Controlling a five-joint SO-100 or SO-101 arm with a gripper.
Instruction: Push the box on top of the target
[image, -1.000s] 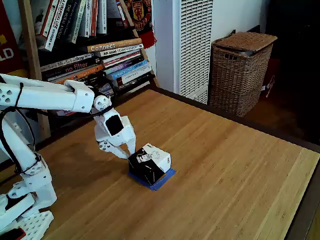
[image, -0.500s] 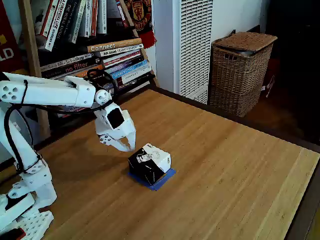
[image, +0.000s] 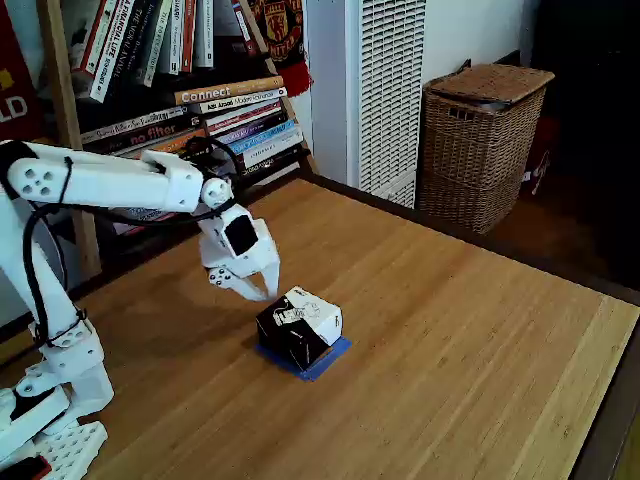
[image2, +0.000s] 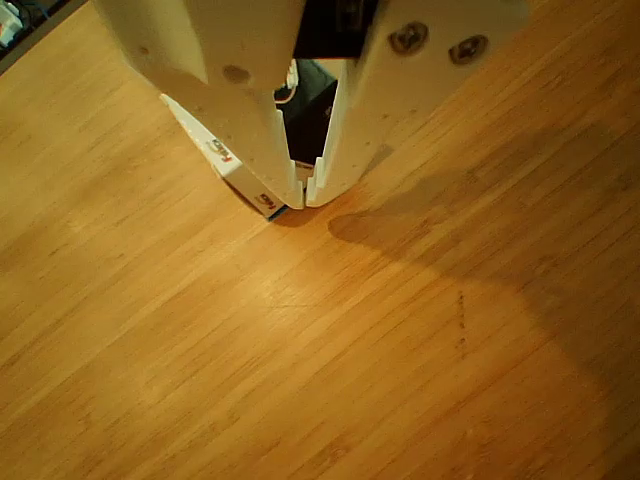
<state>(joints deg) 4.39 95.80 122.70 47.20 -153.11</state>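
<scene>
The black-and-white box (image: 299, 326) sits on the blue tape target (image: 332, 356), whose edge shows under its near right side. My white gripper (image: 262, 293) is just left of the box's upper left corner, a small gap apart from it. In the other view the gripper (image2: 304, 198) has its fingertips together, shut on nothing, with the box (image2: 245, 180) partly hidden behind the fingers (image2: 255, 130).
A wooden table (image: 450, 350) spreads wide to the right and front of the box. A bookshelf (image: 180, 100) stands behind the arm, with a white heater (image: 385, 90) and a wicker basket (image: 480, 140) beyond the table's far edge. The arm's base (image: 50, 400) is at the left.
The gripper has shifted slightly beside the box's left side, staying at the same height. The box has stayed on the blue tape.
</scene>
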